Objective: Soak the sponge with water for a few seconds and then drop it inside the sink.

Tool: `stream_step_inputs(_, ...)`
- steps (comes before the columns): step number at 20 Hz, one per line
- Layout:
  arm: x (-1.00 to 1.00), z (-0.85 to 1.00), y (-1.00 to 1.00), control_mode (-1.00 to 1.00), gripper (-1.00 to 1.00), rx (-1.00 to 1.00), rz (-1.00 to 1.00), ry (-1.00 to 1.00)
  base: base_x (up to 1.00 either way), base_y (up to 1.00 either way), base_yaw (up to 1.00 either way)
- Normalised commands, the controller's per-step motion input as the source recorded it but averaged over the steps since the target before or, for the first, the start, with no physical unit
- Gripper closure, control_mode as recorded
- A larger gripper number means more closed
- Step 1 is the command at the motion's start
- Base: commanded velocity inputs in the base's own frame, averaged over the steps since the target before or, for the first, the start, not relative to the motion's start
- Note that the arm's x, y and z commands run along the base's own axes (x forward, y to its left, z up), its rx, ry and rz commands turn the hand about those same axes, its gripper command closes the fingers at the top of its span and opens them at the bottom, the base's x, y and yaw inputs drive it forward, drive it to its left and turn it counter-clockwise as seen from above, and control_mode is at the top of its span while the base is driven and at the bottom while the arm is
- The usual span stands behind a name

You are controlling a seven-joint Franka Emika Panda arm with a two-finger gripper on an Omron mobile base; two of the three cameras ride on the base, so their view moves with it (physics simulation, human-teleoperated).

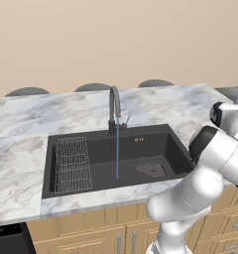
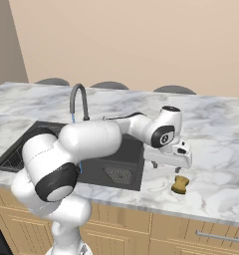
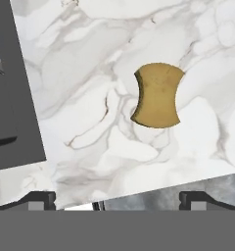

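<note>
The gripper (image 2: 165,168) hangs wide open and empty over the sponge (image 2: 180,185) on the marble counter (image 2: 216,149). Water (image 1: 117,149) runs into the sink (image 1: 155,144). Small orange lettering on its back wall is too blurred to read.

The glossy white, rounded-segment robot arm (image 2: 86,142) consists of thick cylindrical links joined by dark grey to black joint bands (image 2: 54,182). A black circular cap with a small light mark (image 2: 164,138) sits at the wrist. The white, block-shaped hand housing (image 2: 171,157) carries two small dark finger tips (image 3: 41,200).
</note>
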Motion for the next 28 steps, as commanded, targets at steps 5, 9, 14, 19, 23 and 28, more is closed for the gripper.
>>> stream_step_inputs(5,0.11,-0.1,-0.15,-1.0,-1.0,0.12,-0.1,0.0,0.0,0.0,0.0)
stream_step_inputs(9,0.28,-0.17,-0.06,-1.0,-1.0,0.0,-0.05,0.01,0.0,0.0,0.0)
stream_step_inputs(14,0.31,-0.36,-0.08,-1.0,-1.0,0.0,-0.01,-0.01,0.0,0.0,0.0)
stream_step_inputs(19,0.11,-0.32,-0.06,-1.0,-1.0,0.0,0.0,-0.04,0.0,0.0,0.0)
stream_step_inputs(23,0.0,-0.03,-0.26,-1.0,-1.0,0.0,0.0,-0.01,0.0,0.0,0.0)
stream_step_inputs(28,0.0,-0.05,-0.31,-1.0,-1.0,0.0,0.0,0.0,0.0,0.0,0.0)
